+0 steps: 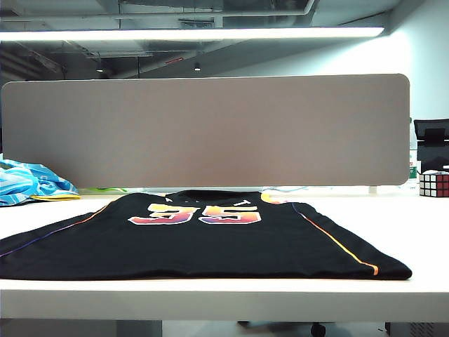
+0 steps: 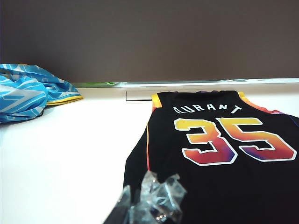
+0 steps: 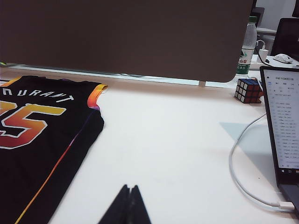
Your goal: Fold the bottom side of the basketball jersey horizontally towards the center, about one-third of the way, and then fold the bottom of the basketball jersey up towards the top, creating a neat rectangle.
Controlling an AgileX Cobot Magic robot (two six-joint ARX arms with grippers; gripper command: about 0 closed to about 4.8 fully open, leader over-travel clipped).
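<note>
Basketball jersey point(image 1: 210, 242) lies flat and fully spread, number side up, in the middle of the white counter point(image 1: 414, 225), hem toward the near edge and collar toward the grey partition point(image 1: 210, 130). No fold visible anywhere: both side stripes run unbroken from armholes to hem. So my read is zero progress; both folds remain, first the one-third fold toward the centre, then the fold of the bottom up to the top.

Left to right:
- Light blue and white patterned cloth point(image 1: 28, 182) bunched at the far left of the counter, well apart from the jersey. Not in the fold path.
- Left gripper point(image 2: 149, 200) is held up in front of the near edge, by the jersey's left hem area. Fingertips look wrapped in clear tape and are pressed together, holding nothing. It doesn't touch the fabric.
- Right gripper point(image 3: 128, 205) is held up in front of the counter, just right of the jersey, jaws pinched tight, empty.
- Rubik's cube point(image 1: 433, 184) at far right near the partition end, a green-labelled bottle point(image 3: 245, 51) behind it.
- Laptop point(image 3: 282, 126) at the right edge with a white cable point(image 3: 238, 163) looping across the counter near the right gripper.

Obstruction check: nothing on the jersey. The cable is the only snag risk on the right arm's side, I'd guess; the cloth and cube are clear of the work area.
</note>
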